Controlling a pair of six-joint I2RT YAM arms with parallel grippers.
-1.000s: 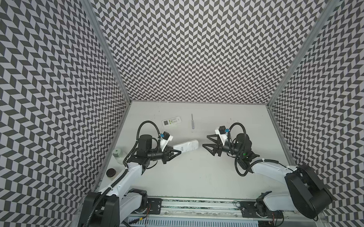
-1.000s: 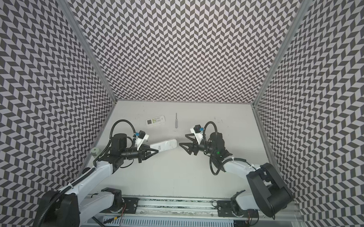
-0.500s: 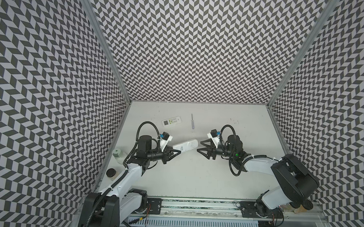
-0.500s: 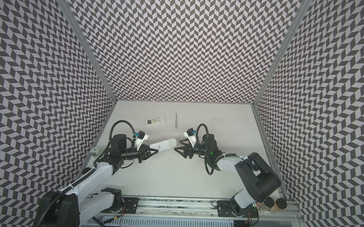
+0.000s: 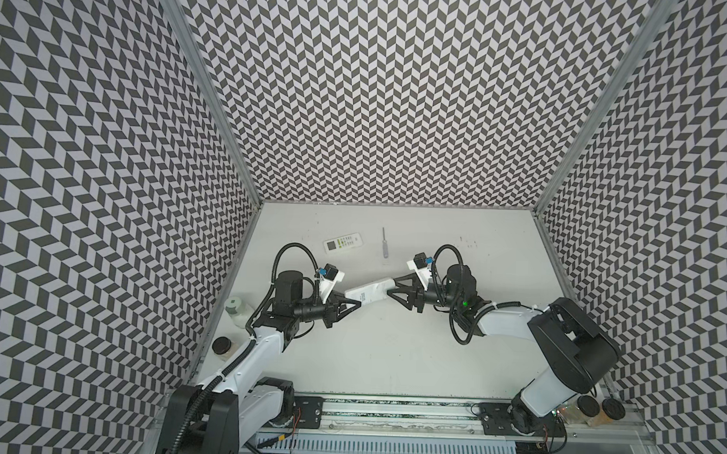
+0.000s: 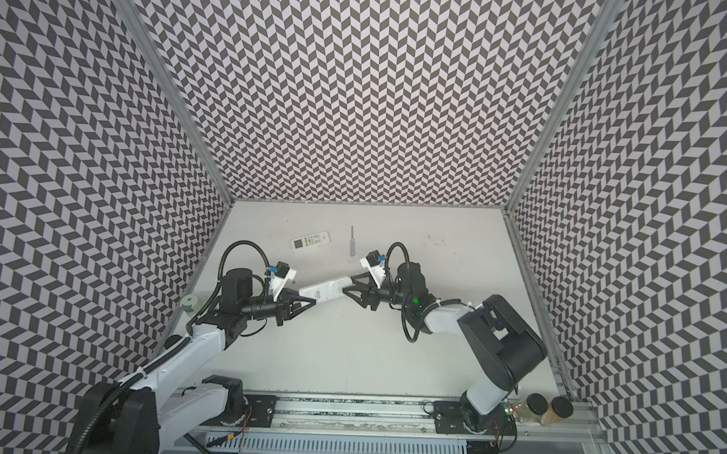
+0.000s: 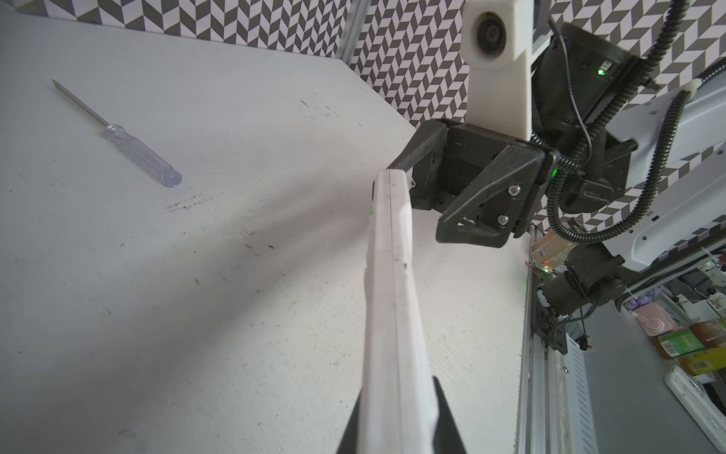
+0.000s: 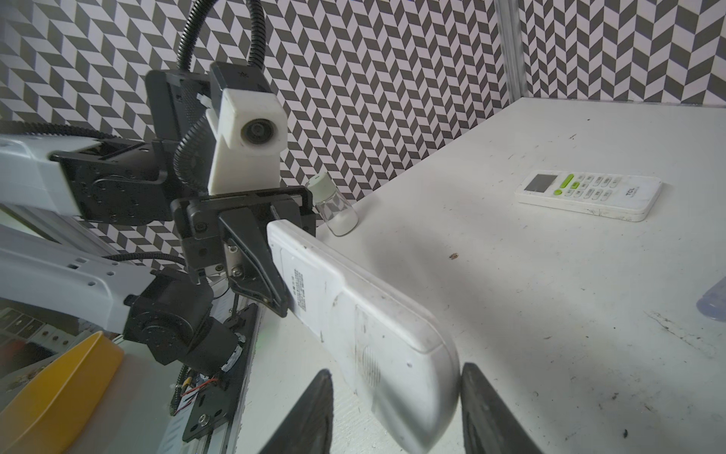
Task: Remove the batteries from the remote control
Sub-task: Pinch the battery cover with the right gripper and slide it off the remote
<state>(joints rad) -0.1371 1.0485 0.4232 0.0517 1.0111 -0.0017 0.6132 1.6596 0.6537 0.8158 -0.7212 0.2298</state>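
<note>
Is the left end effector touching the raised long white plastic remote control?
Touching. In the right wrist view the left end effector clamps the raised white remote.

The left pincer (image 7: 396,416) clamps the white remote (image 7: 389,295) edge-on; the right pincer (image 7: 416,202) straddles its far end; a screwdriver (image 7: 129,145) lies on the tabletop (image 7: 235,295), well apart.

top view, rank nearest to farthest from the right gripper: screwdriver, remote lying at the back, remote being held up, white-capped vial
From the right gripper, in a top view:
1. held remote, its end between the jaws
2. screwdriver, lying just behind the gripper
3. button remote, farther back and to the left
4. white-capped vial, far over on the left side
</note>
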